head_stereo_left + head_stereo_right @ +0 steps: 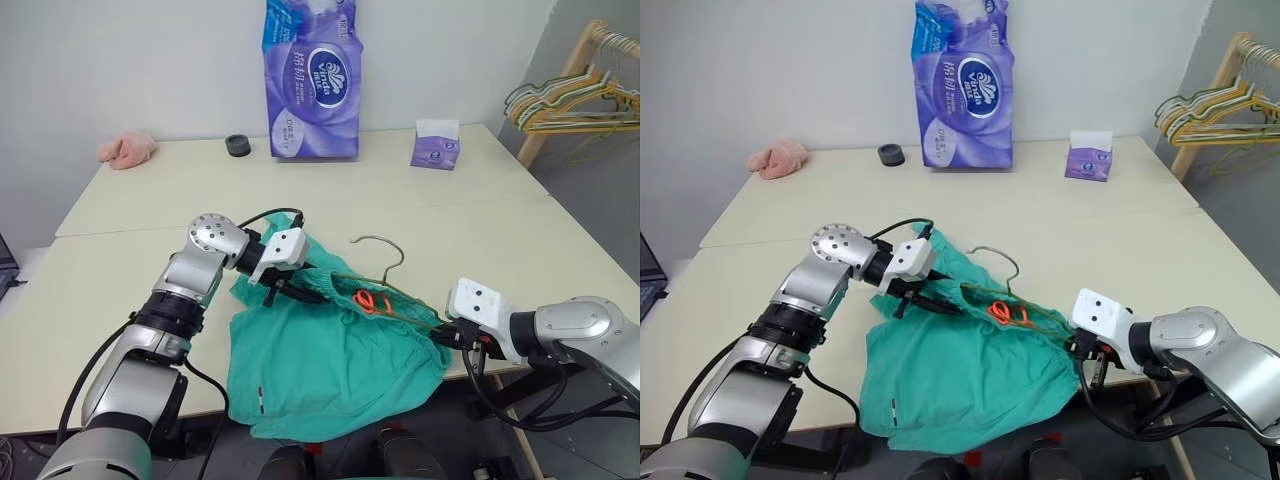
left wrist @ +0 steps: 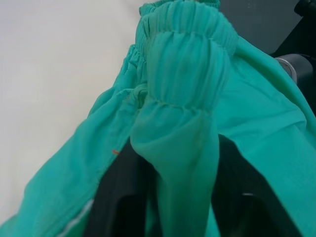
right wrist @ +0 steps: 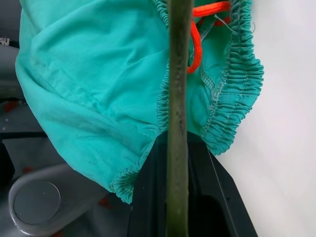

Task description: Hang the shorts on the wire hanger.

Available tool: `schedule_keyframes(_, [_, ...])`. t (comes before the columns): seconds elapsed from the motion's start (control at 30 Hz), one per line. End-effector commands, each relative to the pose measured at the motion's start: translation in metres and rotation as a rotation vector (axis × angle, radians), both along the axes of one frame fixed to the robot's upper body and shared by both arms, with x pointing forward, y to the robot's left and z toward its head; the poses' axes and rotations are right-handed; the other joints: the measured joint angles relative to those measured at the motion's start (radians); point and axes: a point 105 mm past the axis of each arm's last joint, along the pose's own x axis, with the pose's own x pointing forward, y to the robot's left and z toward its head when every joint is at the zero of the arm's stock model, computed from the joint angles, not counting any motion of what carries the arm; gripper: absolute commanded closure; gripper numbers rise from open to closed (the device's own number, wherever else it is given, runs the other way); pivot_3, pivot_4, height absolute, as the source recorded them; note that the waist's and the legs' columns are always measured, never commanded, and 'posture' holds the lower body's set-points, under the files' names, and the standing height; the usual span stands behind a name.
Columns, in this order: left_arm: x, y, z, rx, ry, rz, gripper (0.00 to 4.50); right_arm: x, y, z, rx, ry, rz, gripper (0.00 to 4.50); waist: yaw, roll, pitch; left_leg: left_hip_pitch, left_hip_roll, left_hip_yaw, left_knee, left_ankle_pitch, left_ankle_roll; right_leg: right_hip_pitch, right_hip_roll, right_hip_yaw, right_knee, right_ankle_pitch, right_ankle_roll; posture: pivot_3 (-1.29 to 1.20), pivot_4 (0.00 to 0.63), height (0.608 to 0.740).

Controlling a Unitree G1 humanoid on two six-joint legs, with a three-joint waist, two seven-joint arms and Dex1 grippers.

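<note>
**Shorts** (image 1: 330,365): teal-green, lying at the near edge of the table (image 1: 150,200), lower part drooping over that edge. Gathered waistband faces away from the robot; an orange drawstring (image 1: 368,300) shows at its middle.

**Wire hanger** (image 1: 385,262): thin bare metal. The hook rises clear of the shorts on their far side; the wire runs in under the waistband, past the drawstring, and out at the shorts' right end.

**Left gripper** (image 1: 282,293): at the shorts' left waistband corner. In the left wrist view a fold of waistband is bunched between the black fingers (image 2: 118,197), which are closed in on the cloth.

**Right gripper** (image 1: 1080,345): at the shorts' right end. In the right wrist view the fingers (image 3: 148,197) are clamped on the hanger wire, with the waistband edge just beyond them.

**Step in hand**: judged to be threading; the hanger is partly inside the waistband, one arm steadying the wire, the other gripping cloth.

**Next move calls for**: drawing the left waistband corner out over the hanger's left end while the wire is kept steady, without the cloth slipping or the drawstring snagging.

**Beyond the shorts, farther up the table**: purple tissue pack (image 1: 312,80), small tissue box (image 1: 436,145), dark ring (image 1: 238,145), pink cloth (image 1: 127,148).
</note>
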Motion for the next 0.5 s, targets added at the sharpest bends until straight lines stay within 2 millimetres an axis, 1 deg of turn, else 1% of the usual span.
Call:
schedule_keyframes(0.03, [-0.005, -0.005, -0.001, 0.000, -0.008, -0.034, 4.30, 0.000, 0.009, 0.015, 0.005, -0.081, 0.066, 4.50, 0.000, 0.000, 0.000, 0.000, 0.000, 0.000, 0.000, 0.000, 0.000, 0.000, 0.000, 0.000, 0.000, 0.000, 0.000, -0.22, 0.063, 0.740])
schedule_keyframes(0.07, [-0.005, -0.005, -0.002, 0.002, -0.007, -0.036, 4.49, 0.001, 0.009, 0.015, 0.004, -0.085, 0.067, 4.50, 0.000, 0.000, 0.000, 0.000, 0.000, 0.000, 0.000, 0.000, 0.000, 0.000, 0.000, 0.000, 0.000, 0.000, 0.000, -0.22, 0.063, 0.740])
schedule_keyframes(0.2, [-0.006, -0.007, -0.006, 0.000, -0.005, -0.038, 4.49, 0.003, 0.011, 0.019, -0.025, -0.153, 0.116, 4.50, 0.000, 0.000, 0.000, 0.000, 0.000, 0.000, 0.000, 0.000, 0.000, 0.000, 0.000, 0.000, 0.000, 0.000, 0.000, -0.22, 0.066, 0.740])
schedule_keyframes(0.3, [-0.006, -0.008, -0.007, 0.000, -0.007, -0.037, 4.49, 0.002, 0.010, 0.019, -0.028, -0.153, 0.131, 4.50, 0.000, 0.000, 0.000, 0.000, 0.000, 0.000, 0.000, 0.000, 0.000, 0.000, 0.000, 0.000, 0.000, 0.000, 0.001, -0.22, 0.068, 0.740])
schedule_keyframes(0.4, [-0.005, -0.008, -0.008, 0.001, -0.013, -0.033, 4.50, 0.004, 0.004, 0.019, -0.070, -0.165, 0.138, 3.77, 0.000, 0.000, 0.000, 0.000, 0.000, 0.000, 0.000, 0.000, 0.000, 0.000, 0.000, 0.000, 0.000, 0.000, 0.000, -0.22, 0.068, 0.740])
schedule_keyframes(0.5, [-0.003, -0.007, -0.009, 0.000, -0.022, -0.020, 4.50, 0.006, -0.010, 0.020, -0.124, -0.176, 0.137, 2.78, -0.001, 0.000, 0.000, 0.000, 0.000, 0.000, 0.000, 0.000, 0.000, 0.000, 0.000, 0.000, 0.000, 0.000, 0.000, -0.23, 0.068, 0.740])
